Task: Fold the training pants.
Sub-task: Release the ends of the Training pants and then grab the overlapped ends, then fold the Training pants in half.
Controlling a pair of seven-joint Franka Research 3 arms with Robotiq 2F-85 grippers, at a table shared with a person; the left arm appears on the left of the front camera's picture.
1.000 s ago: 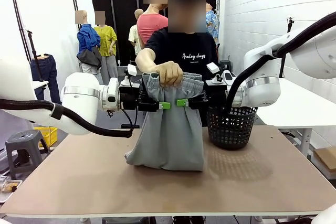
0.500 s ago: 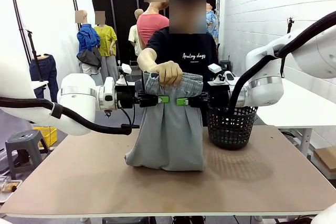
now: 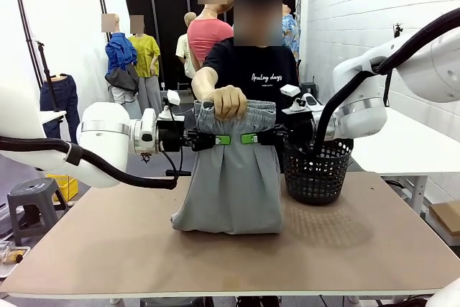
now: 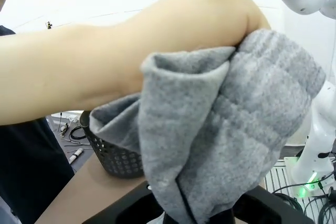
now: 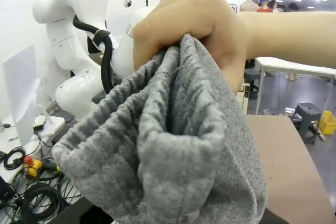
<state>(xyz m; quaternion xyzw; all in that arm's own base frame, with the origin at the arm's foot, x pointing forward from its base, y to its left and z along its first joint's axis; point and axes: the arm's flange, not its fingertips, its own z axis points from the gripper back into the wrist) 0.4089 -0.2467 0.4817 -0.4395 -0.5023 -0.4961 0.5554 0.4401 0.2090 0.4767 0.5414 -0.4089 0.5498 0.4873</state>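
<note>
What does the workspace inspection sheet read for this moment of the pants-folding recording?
Surface: brown table, bare where visible.
Job's things: training pants hang upright, hems resting on the table, waistband held in the person's hand.
Clutter: black mesh basket on the table beside the pants.
End effectors: left end effector and right end effector both shut on the training pants below the waistband.
Cables: black hoses along both arms.
Surroundings: grey stool, white side table.

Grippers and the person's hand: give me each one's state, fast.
Left gripper: closed on the training pants.
Right gripper: closed on the training pants.
Person's hand: gripping the waistband.
</note>
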